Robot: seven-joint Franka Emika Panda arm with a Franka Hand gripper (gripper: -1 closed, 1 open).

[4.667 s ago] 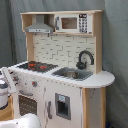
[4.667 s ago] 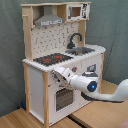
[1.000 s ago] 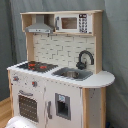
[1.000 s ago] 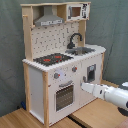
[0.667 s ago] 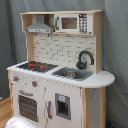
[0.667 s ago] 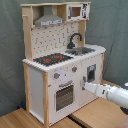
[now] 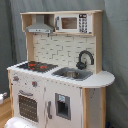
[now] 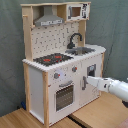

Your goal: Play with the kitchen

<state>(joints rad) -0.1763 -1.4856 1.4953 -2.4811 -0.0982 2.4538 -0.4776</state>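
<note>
The kitchen (image 7: 60, 75) is a tall white and light-wood toy unit, seen in both exterior views. It has a black-red hob (image 7: 36, 65), a grey sink (image 7: 72, 74) with a black tap (image 7: 85, 57), a windowed oven door (image 7: 29, 105), a hood (image 7: 40, 25) and a small microwave (image 7: 70, 22). In the second exterior view the kitchen (image 8: 60, 65) has my white arm (image 8: 114, 87) reaching in from the second exterior view's right. My gripper (image 8: 90, 81) is in the air in front of the kitchen, away from the cupboard door (image 8: 91, 75). Contact cannot be made out.
A grey-green curtain (image 8: 12, 55) hangs behind the kitchen. The unit stands on a light wooden floor (image 8: 100, 112). A white rounded part of the arm (image 7: 20, 123) shows at the bottom edge of the first exterior view.
The arm has moved across from in front of the oven knobs towards the second exterior view's right. Over the last second it has shifted a little.
</note>
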